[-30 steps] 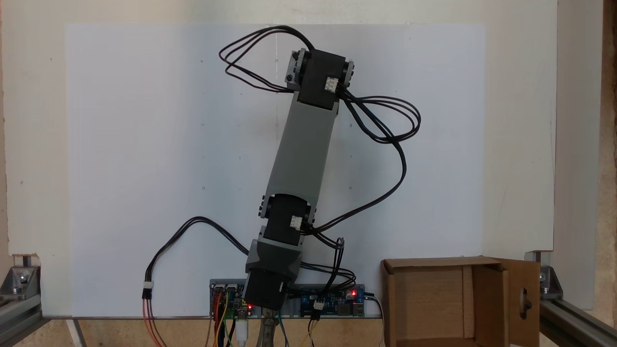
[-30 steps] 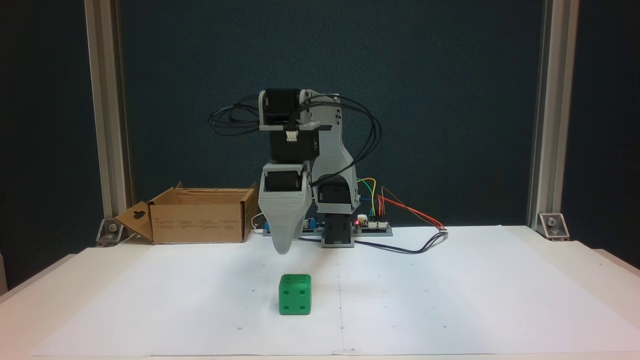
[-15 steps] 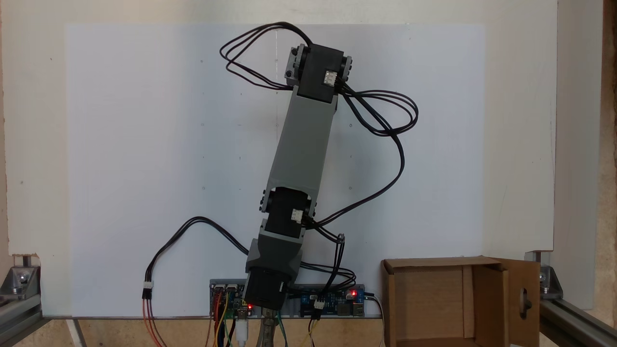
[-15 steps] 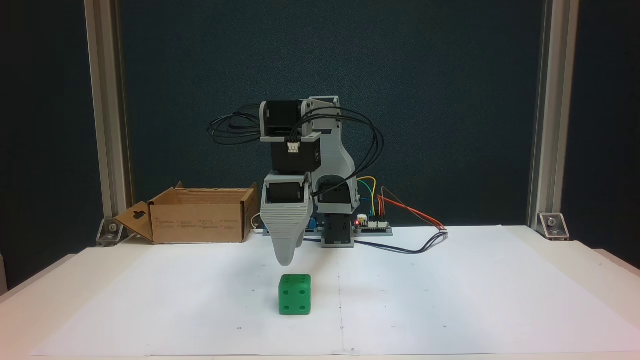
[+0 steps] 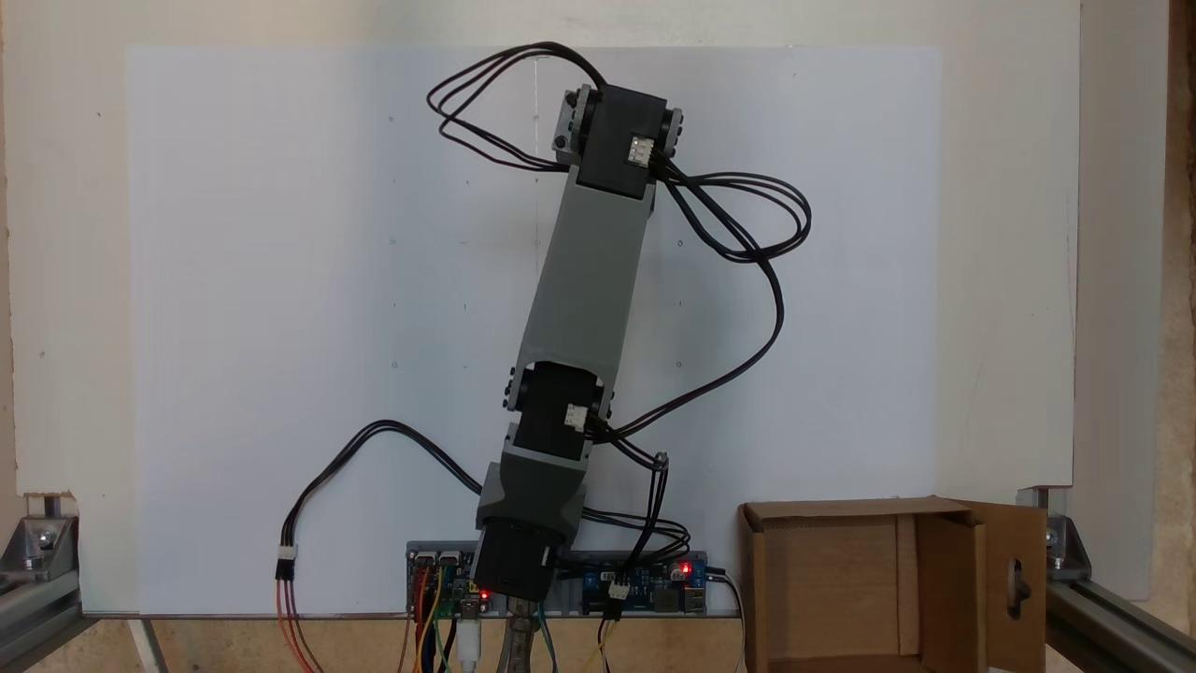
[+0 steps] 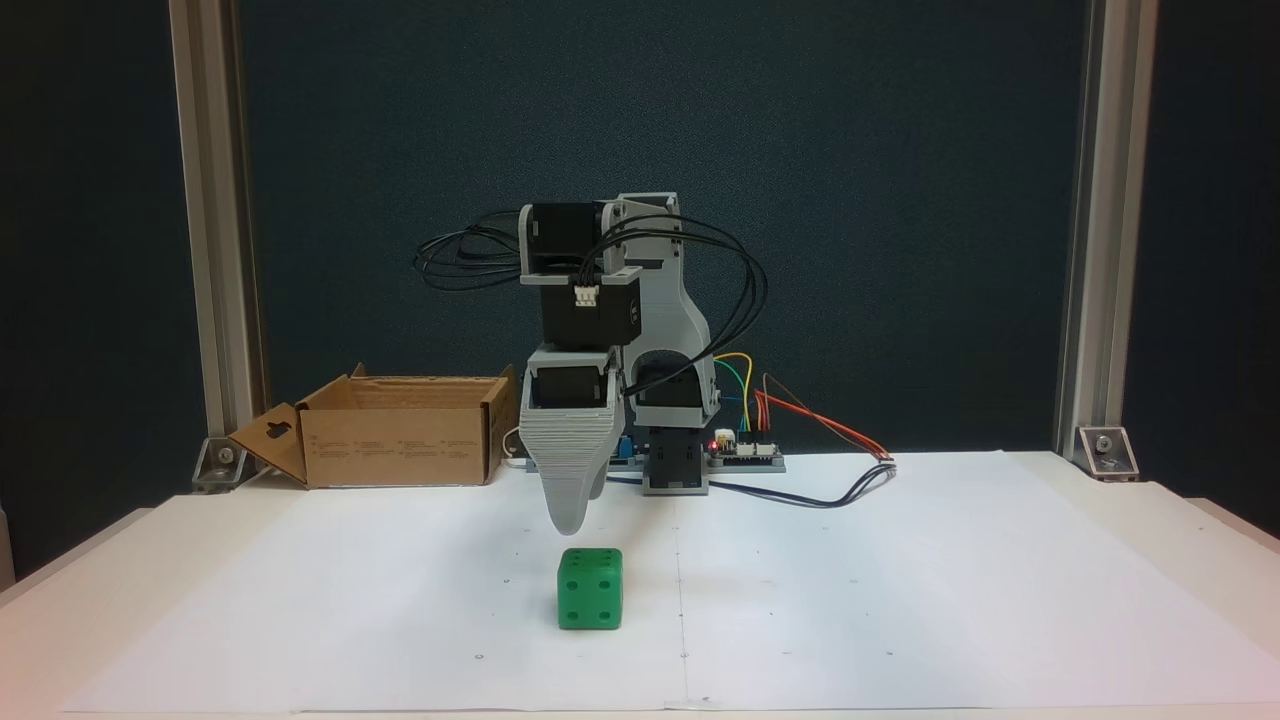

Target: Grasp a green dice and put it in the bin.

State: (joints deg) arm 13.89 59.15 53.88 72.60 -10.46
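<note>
Two gray tips are all we can see of the gripper in a fixed view, one partly behind the other, so we cannot tell if it is open or closed. It holds nothing and touches nothing. It hangs just above the green dice, a little toward 11 o'clock from it. We see the dice sitting on the white paper, with four dots facing us. The bin is well apart, at about 10 o'clock from the dice, by the arm's base. Nothing lies between the tips and the dice. In both fixed views the bin looks empty, and black cables loop from the arm.
</note>
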